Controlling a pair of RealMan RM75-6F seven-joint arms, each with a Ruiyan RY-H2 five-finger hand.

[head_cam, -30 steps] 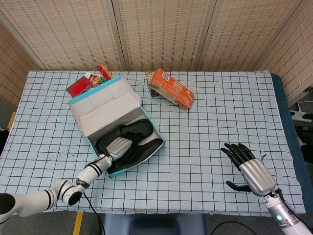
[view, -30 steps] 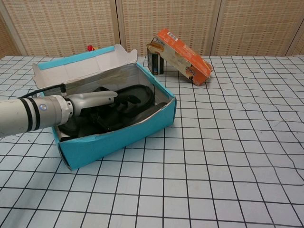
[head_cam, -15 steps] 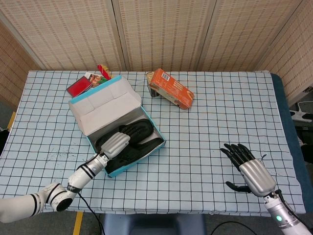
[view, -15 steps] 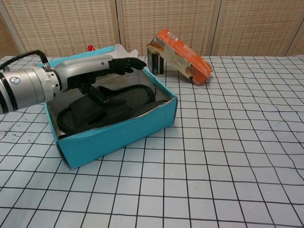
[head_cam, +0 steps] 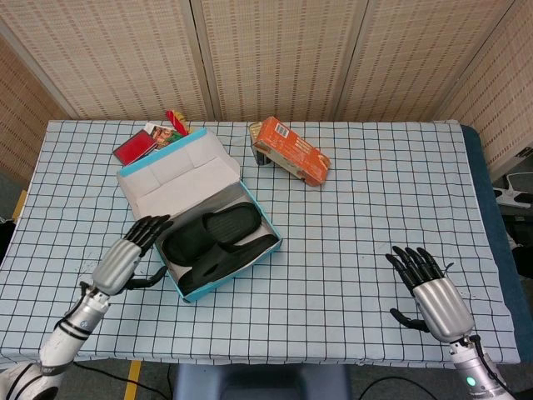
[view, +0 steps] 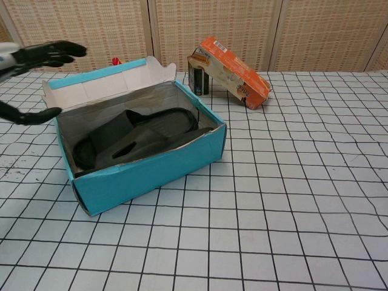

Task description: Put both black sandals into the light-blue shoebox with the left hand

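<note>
Both sandals [head_cam: 218, 243] were seen inside shoebox [head_cam: 268, 250]; left hand [head_cam: 121, 261] at its 9 o'clock, fingers [head_cam: 150, 227] released & spread; right hand [head_cam: 433, 287] likewise empty.

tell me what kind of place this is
Probably a robot lab or test setup: a table with a checked cloth, woven folding screens behind it, and staged props like a shoebox.

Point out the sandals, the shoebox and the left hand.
sandals [head_cam: 218, 242]: head view, on the straps.
shoebox [view: 154, 173]: chest view, on the blue front wall.
left hand [head_cam: 121, 263]: head view, on its silver back.
</note>
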